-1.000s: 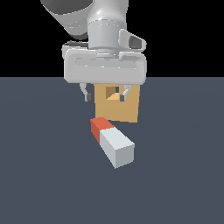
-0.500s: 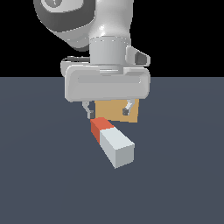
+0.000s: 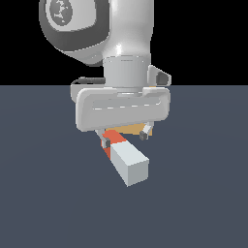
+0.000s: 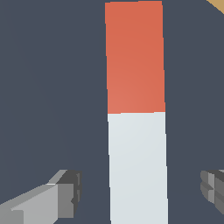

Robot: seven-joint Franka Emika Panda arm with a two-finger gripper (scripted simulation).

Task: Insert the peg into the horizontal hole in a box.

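Peg (image 4: pixel 136 131) lies flat between the spread, untouching gripper (image 4: pixel 140 192) fingers.

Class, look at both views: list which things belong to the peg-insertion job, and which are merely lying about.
Belongs to the job:
- the peg, lying on the floor, orange-red end toward the box
- the box, mostly hidden behind the pincer; its hole is not visible
- the pincer, open, fingers either side of the peg

Just lying about:
- nothing; only the dark floor
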